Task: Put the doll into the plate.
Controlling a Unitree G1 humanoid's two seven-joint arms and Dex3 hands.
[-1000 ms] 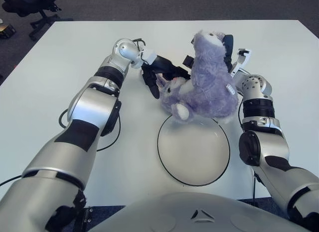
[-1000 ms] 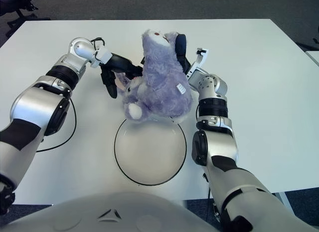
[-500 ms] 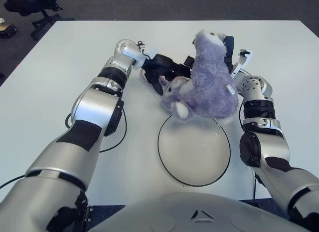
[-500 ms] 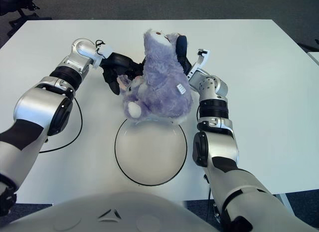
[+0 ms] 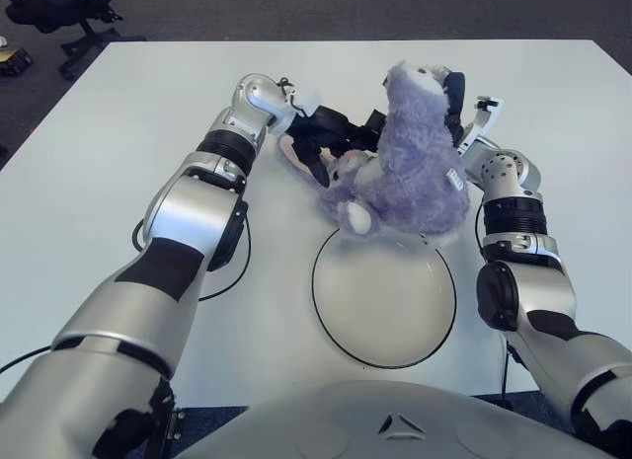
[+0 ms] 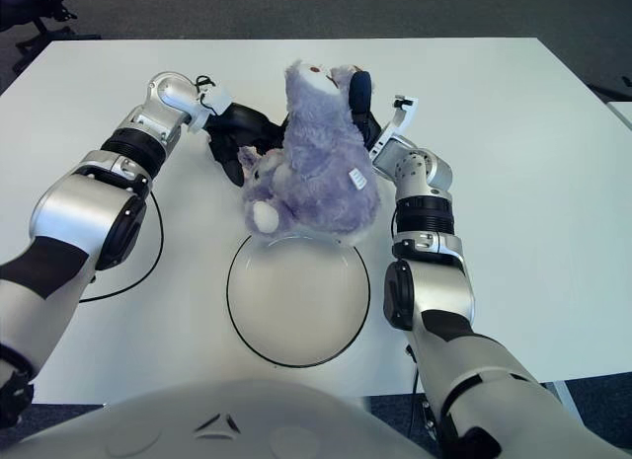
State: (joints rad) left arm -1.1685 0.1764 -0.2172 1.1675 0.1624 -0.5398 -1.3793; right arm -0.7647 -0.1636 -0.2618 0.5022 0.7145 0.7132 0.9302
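A fluffy purple doll (image 5: 410,168) is tipped over on the white table, its lower edge overlapping the far rim of the round white plate (image 5: 385,306). My left hand (image 5: 331,141) presses against the doll's left side, its black fingers spread open by the doll's face. Most of my right hand (image 5: 452,94) is hidden behind the doll's raised end, with one dark finger showing beside it. The doll is held up by my right hand, while my left hand is open at its head.
A black cable (image 5: 233,271) loops on the table beside my left forearm. A black office chair (image 5: 59,10) stands on the floor past the table's far left corner. My torso fills the bottom edge, close to the plate.
My left hand has turned and moved in toward the doll; its fingers, hanging down before, now rest against the fur. The doll and my right hand have barely shifted.
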